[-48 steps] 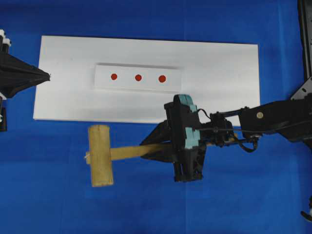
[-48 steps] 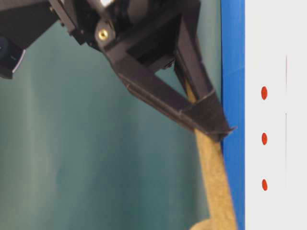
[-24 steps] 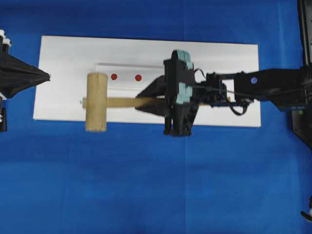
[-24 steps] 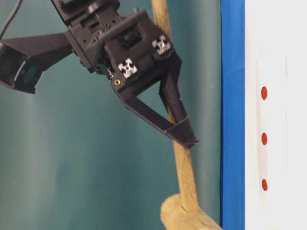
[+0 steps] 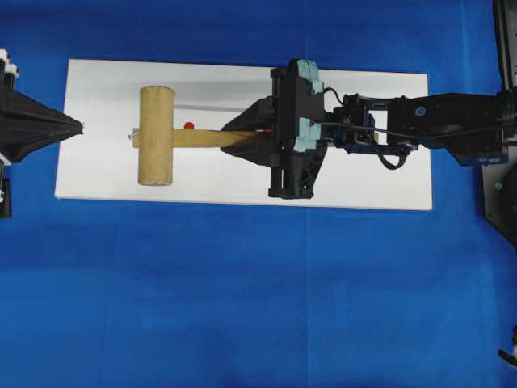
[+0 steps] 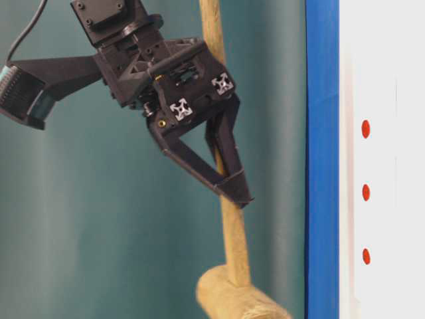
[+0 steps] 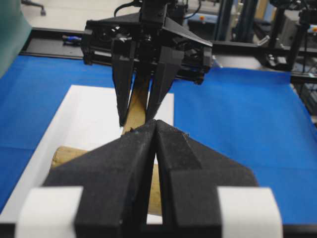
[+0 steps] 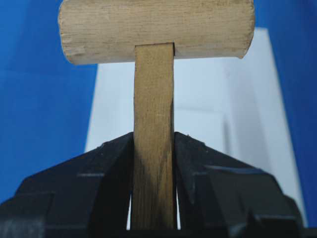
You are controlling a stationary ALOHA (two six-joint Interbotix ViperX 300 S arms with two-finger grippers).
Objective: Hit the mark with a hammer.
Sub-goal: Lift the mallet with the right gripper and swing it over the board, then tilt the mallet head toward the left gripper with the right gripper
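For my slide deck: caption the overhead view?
Right gripper holds the hammer over the white board, left gripper idle.

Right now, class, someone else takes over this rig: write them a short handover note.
Right pincer: shut on the hammer, gripping its handle partway along.
Left pincer: shut, empty, at the left end of the white board.
Hammer: held in the air over the board, head near the red marks; one mark shows beside the handle from above.
Done: hammer picked up and brought over the board.
Left: strike the mark; no frame shows a hit.
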